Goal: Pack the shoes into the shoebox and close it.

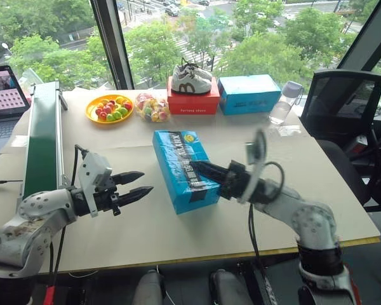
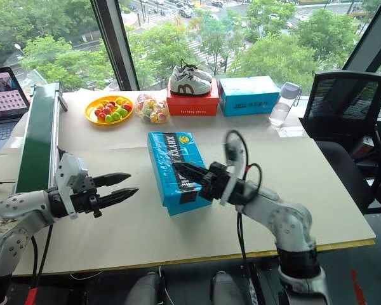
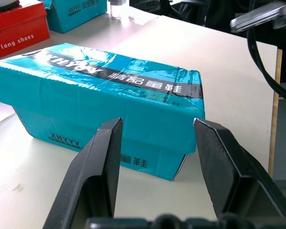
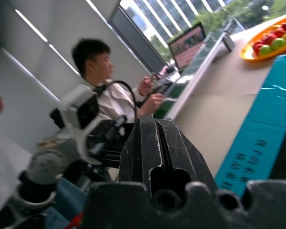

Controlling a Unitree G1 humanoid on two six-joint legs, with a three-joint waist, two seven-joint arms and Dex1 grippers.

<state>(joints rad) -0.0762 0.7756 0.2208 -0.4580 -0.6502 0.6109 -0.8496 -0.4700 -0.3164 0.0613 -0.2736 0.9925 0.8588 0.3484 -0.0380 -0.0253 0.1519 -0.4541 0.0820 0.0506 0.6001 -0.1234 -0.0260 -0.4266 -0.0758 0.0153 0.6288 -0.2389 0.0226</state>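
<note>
On the table (image 1: 343,210), the closed shoebox (image 1: 183,168) lies mid-surface. Right gripper (image 1: 197,168), fingers pressed together, reaches level over its lid. Left gripper (image 1: 138,183), fingers spread, points at the box's left side, apart.

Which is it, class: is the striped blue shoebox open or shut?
Shut: the shoebox lid lies flat, its black stripe on top, no white interior showing.

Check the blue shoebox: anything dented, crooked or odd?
The shoebox lies closed but skewed on the table. Its lid looks creased and rumpled near the front end, seen in the left wrist view. Nothing spilled.
</note>
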